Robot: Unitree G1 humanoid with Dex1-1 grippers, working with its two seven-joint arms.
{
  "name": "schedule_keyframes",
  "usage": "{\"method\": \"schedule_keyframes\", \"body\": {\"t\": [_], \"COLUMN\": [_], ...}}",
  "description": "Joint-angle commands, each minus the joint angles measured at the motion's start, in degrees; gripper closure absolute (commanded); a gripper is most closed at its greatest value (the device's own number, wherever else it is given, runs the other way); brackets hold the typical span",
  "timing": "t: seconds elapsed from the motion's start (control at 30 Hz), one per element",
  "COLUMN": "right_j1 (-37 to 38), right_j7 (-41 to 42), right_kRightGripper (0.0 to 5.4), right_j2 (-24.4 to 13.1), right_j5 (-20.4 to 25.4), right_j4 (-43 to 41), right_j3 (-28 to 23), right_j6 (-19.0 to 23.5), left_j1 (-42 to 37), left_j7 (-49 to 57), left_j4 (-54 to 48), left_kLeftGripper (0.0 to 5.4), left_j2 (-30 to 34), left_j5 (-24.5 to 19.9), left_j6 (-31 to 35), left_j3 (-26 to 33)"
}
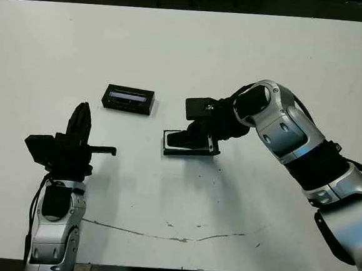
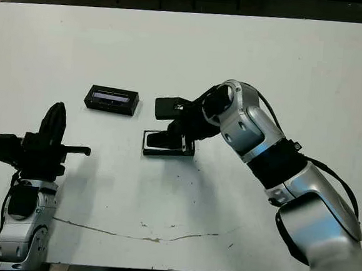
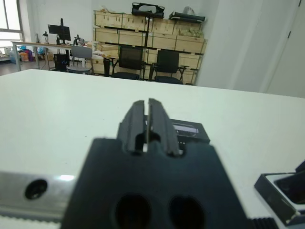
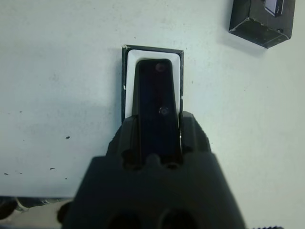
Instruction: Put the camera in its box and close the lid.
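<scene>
Left wrist view — white table (image 3: 57, 109), cardboard boxes (image 3: 138, 36) behind.

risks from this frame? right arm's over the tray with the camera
1. The right gripper grips the slim black camera above the white-lined black tray. The fit looks tight; released tilted, it may ride up on a wall.
2. Its fingers flank the camera at the tray's near end and might snag the tray when pulling out.
3. The flat black windowed lid lies apart; the left gripper is shut and away from it.

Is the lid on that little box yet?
No. The lid lies apart on the table, while the right gripper holds the camera over the open box.
</scene>
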Motion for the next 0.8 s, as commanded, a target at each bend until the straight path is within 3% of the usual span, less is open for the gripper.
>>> {"method": "schedule_keyframes", "body": {"t": [0.03, 0.37, 0.63, 0.8], "right_j1": [1.71, -1.68, -2.78, -3.33], "right_j7": [-0.79, 3.08, 3.0, 2.66], "right_kRightGripper": [4.36, 2.61, 1.22, 0.32], "right_j2": [-0.41, -4.22, -5.11, -5.81], "right_j5": [0.33, 4.84, 8.09, 8.8], "right_j4": [0.57, 4.32, 6.02, 6.11], "right_j3": [-0.46, -7.51, -12.32, -14.05], "right_j6": [-2.94, -13.04, -17.77, -18.5], "left_j1": [1.53, 1.28, 0.61, 0.68], "left_j7": [-0.03, -0.2, -0.41, -0.6], "left_j4": [-0.05, 0.22, 1.46, 1.15], "left_kLeftGripper": [5.4, 5.4, 5.4, 5.4], "left_j2": [0.36, 0.34, 0.46, 0.63], "left_j5": [0.2, -0.15, 0.0, 0.02], "left_j6": [0.7, 0.95, 0.02, -0.14], "left_j3": [0.29, 0.4, 0.48, 0.51]}}
